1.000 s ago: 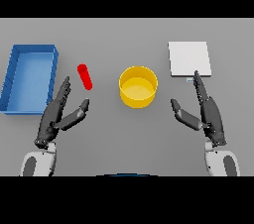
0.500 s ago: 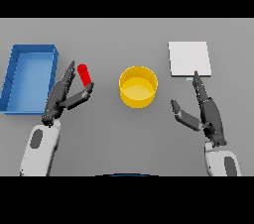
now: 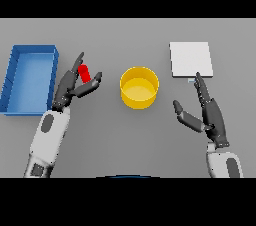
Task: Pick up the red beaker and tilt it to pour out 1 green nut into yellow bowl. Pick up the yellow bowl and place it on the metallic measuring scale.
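Note:
A small red beaker stands on the table left of centre. My left hand has reached it: straight fingers lie along its left side and the thumb points out below it to the right, so the beaker sits in the gap, not clasped. The yellow bowl stands at the table's middle, a short way right of the beaker. The flat, pale metallic scale lies at the back right. Below the scale's front edge, my right hand is open and idle. I see no green nut.
A blue open bin stands at the far left, close beside my left forearm. Bare grey table lies between the bowl and the scale.
My left arm has reached forward and slightly right, bringing the hand from short of the beaker to around it. The right hand, bowl and scale have stayed put.

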{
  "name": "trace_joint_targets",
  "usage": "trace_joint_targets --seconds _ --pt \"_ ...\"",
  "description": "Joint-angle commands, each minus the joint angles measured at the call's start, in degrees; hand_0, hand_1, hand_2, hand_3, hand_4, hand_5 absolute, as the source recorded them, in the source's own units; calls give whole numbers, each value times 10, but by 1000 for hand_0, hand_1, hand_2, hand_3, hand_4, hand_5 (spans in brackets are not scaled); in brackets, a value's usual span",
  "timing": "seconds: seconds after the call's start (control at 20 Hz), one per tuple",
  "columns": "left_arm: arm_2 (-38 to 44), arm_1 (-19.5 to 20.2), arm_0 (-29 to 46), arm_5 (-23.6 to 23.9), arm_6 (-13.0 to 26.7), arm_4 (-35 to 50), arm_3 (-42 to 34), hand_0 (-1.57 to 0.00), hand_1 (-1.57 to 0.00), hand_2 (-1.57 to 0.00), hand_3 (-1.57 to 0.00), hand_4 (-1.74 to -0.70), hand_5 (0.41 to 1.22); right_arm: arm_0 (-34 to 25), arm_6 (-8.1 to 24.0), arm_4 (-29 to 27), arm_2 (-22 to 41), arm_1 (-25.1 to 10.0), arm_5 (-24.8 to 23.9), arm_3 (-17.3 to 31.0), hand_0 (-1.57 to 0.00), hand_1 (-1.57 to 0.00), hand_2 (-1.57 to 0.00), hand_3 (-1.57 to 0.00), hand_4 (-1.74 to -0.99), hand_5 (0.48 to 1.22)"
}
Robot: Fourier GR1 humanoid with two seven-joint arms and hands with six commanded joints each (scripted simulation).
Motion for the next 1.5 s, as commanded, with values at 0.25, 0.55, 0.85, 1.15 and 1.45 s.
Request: trace_joint_targets --seconds 0.25,0.55,0.85,1.15,1.45 --pt "35 -12 -37 2 -70 29 67 1 1 1 1 -1285 708 8 3 -6 -4 -5 1 -18 1 1 1 1 -1246 645" --pt "57 -37 -71 49 -100 28 129 -551 -588 -662 -728 -1471 943 4 3 -5 -8 -5 -4 -12 1 1 1 1 -1237 648" --pt "37 -36 -81 68 -113 -3 140 -1304 -1313 -1333 -1237 -1597 1148 2 5 -12 -7 -1 0 -12 1 1 1 1 -1250 647" --pt "53 -41 -67 25 -115 54 86 -1501 -1503 -1509 -1484 -1660 1150 3 4 -9 -8 -3 -1 -10 1 1 1 1 -1246 644" --pt "35 -16 -80 3 -80 67 29 -1553 -1553 -1555 -1548 -1720 1131 4 -4 8 -1 -2 -8 -8 1 1 1 1 -1226 650"
